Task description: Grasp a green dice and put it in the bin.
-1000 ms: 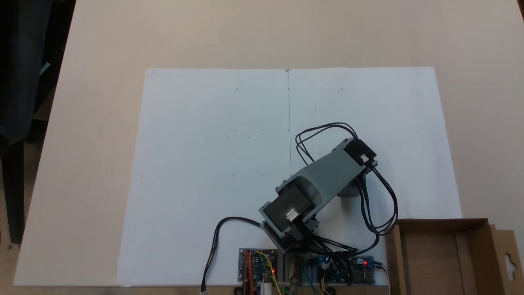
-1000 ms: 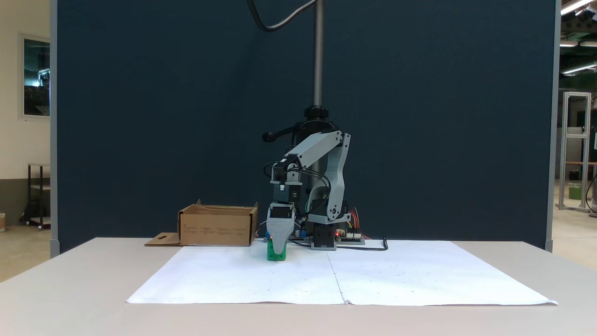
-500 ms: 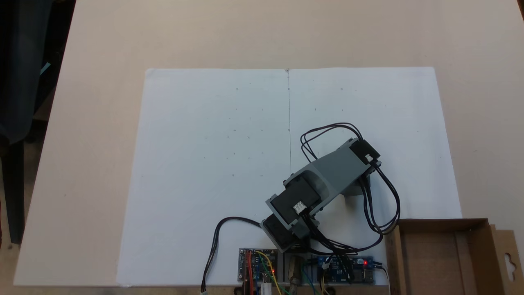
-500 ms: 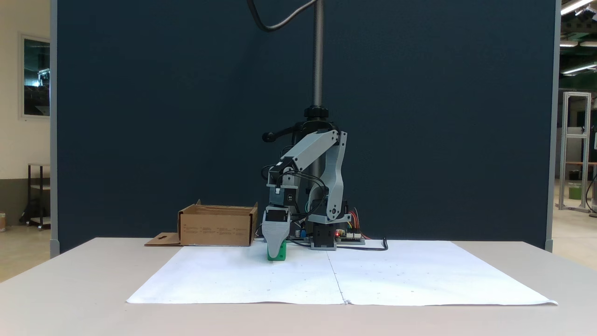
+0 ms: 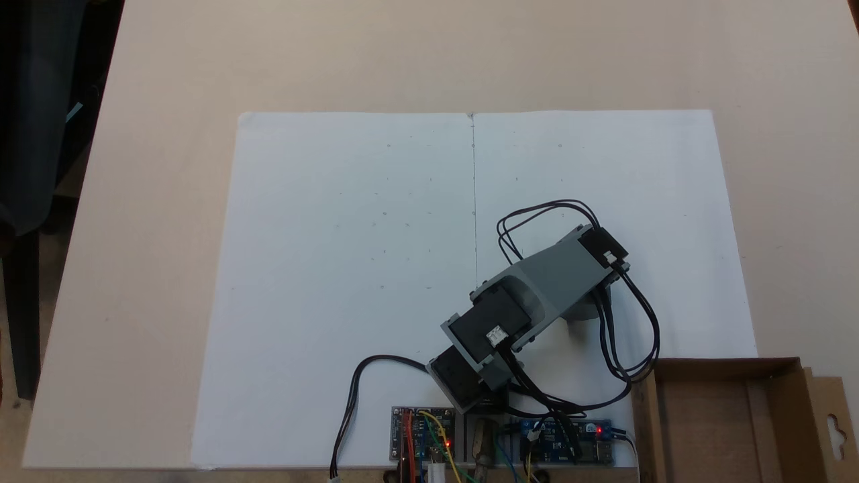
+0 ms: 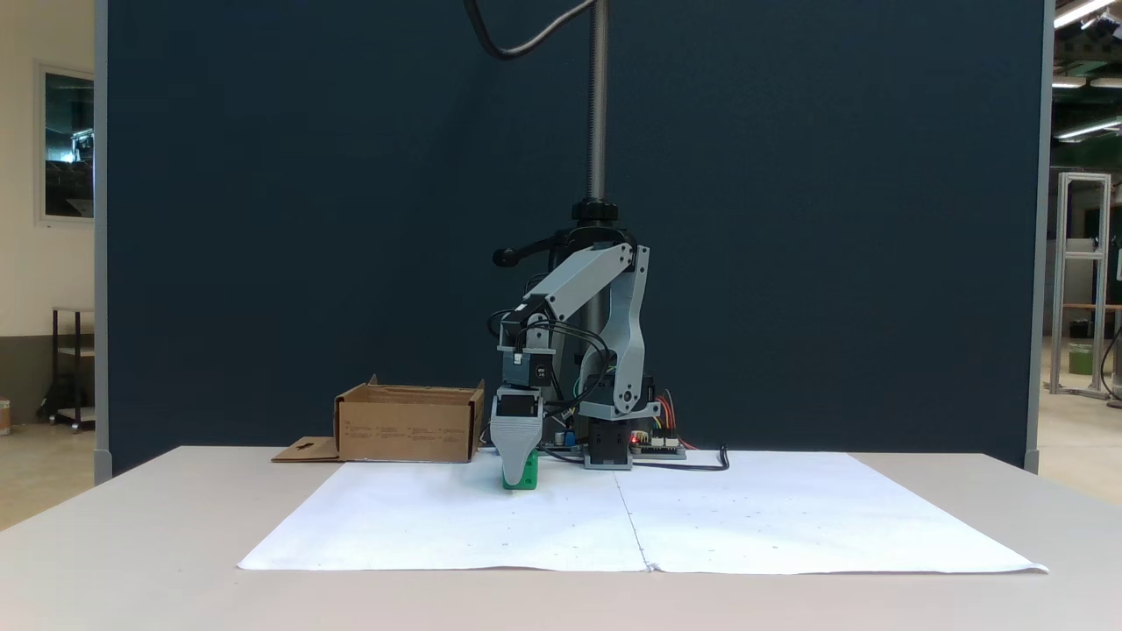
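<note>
The green dice [image 6: 529, 478] rests on the white paper in a fixed view from the front, just left of the paper's centre crease. My gripper [image 6: 516, 473] points straight down at it. Its broad grey front finger [image 6: 514, 438] covers the dice's left part and reaches almost to the paper. The other jaw lies behind the front one, so its state is unclear. From above, the grey forearm [image 5: 553, 272] hangs over the right half of the paper. The bin [image 6: 408, 429] stands left of the gripper; from above the bin [image 5: 645, 416] sits at the bottom right corner.
Circuit boards [image 5: 423, 436] and loose cables [image 5: 631, 335] lie by the arm's base at the paper's near edge. The bin's flap [image 5: 832, 422] with a hang-hole sticks out sideways. A metal pole [image 6: 598, 105] rises behind the arm. The white paper [image 5: 349, 268] covers the table's middle.
The arm has lowered and the gripper has slid slightly left in the front view, coming down over the dice. The dice has stayed in place on the paper.
</note>
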`<state>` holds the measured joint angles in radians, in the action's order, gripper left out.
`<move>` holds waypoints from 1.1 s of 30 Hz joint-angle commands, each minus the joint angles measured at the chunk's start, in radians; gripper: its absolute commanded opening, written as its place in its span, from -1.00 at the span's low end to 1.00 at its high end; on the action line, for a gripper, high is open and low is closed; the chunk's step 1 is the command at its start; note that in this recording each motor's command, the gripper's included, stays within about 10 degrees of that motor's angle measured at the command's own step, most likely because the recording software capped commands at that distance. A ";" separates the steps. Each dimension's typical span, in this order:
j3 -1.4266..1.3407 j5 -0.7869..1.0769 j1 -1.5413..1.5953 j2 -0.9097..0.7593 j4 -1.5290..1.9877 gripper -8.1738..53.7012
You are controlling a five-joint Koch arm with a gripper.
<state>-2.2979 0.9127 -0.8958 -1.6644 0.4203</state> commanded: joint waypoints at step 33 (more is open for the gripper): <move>0.121 -0.375 0.038 -0.141 -0.114 -0.35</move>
<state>-2.2350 0.6780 -0.8560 -1.7595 0.3559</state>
